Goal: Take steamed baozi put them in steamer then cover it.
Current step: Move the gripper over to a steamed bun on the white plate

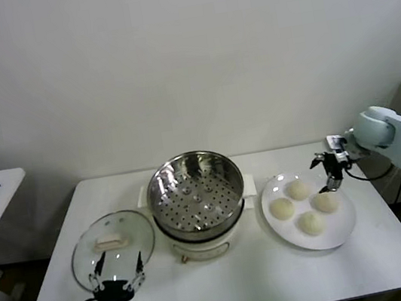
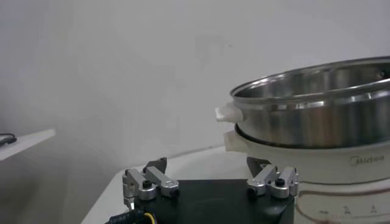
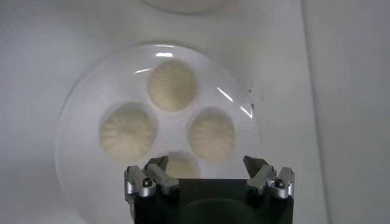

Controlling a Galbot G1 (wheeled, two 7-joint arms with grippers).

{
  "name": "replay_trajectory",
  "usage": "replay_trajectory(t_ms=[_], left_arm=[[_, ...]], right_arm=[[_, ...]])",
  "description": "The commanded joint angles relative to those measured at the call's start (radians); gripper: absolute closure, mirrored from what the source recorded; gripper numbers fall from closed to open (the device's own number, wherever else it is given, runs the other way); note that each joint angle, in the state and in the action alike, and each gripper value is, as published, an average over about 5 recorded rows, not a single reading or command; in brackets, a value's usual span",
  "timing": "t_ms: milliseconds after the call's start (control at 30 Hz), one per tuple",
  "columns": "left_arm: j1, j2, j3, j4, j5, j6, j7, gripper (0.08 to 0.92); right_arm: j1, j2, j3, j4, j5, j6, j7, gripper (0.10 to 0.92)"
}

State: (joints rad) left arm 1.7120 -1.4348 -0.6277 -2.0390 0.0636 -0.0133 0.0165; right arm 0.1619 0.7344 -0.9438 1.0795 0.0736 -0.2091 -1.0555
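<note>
Nearest the camera, the left gripper (image 1: 118, 274) is seen at the near table edge with its fingers spread wide and nothing between them. The cover (image 1: 113, 247) lies flat on the table (image 1: 229, 283) just beyond the fingertips, its cream handle a little ahead of them. Should this gripper be advanced low, the glass rim could be nudged and the cover slid toward the steamer (image 1: 198, 204), which stands to the right of the fingers, open and with its perforated tray bare.

Farther off, the right gripper (image 1: 332, 175) is held above the far edge of the white plate (image 1: 337, 239), fingers released and empty. In the right wrist view the four steamed baozi (image 3: 211, 135) are seen below and ahead of the fingertips, one partly hidden under the gripper body. The buns lie close together, so a neighbour could be pushed aside or dented by a finger coming down between them. Soft dough may be crushed if the squeeze is too firm, or dropped on the way to the pot if too light. The plate itself could be shifted if its rim is struck.
</note>
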Motion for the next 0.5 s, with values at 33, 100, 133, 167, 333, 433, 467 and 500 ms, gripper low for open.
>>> replay_trajectory(t_ms=[33, 100, 133, 167, 333, 433, 467, 500], left_arm=[[0.005, -0.002, -0.003, 0.0, 0.006, 0.0, 0.001, 0.177], [0.009, -0.001, -0.006, 0.002, 0.005, -0.002, 0.001, 0.177], [0.01, -0.001, -0.007, 0.004, 0.005, -0.002, 0.001, 0.177], [0.011, 0.0, -0.008, 0.007, 0.005, -0.004, 0.001, 0.177], [0.014, 0.005, -0.01, 0.02, 0.005, -0.011, -0.002, 0.177], [0.013, 0.005, -0.007, 0.021, 0.005, -0.012, -0.003, 0.177], [0.012, 0.004, -0.006, 0.021, 0.005, -0.011, -0.003, 0.177], [0.01, 0.003, -0.005, 0.021, 0.005, -0.011, -0.003, 0.177]], right_arm=[[0.066, 0.152, -0.121, -0.164, -0.041, -0.012, -0.024, 0.203], [0.036, 0.17, -0.101, -0.193, -0.066, -0.013, -0.02, 0.203], [0.022, 0.175, -0.094, -0.204, -0.072, -0.014, -0.02, 0.203], [0.007, 0.181, -0.084, -0.214, -0.076, -0.014, -0.019, 0.203], [-0.061, 0.206, -0.021, -0.252, -0.078, -0.01, -0.005, 0.203], [-0.083, 0.224, 0.013, -0.284, -0.091, 0.0, 0.004, 0.203], [-0.087, 0.229, 0.021, -0.296, -0.097, 0.004, 0.006, 0.203], [-0.09, 0.236, 0.03, -0.309, -0.103, 0.009, 0.009, 0.203]])
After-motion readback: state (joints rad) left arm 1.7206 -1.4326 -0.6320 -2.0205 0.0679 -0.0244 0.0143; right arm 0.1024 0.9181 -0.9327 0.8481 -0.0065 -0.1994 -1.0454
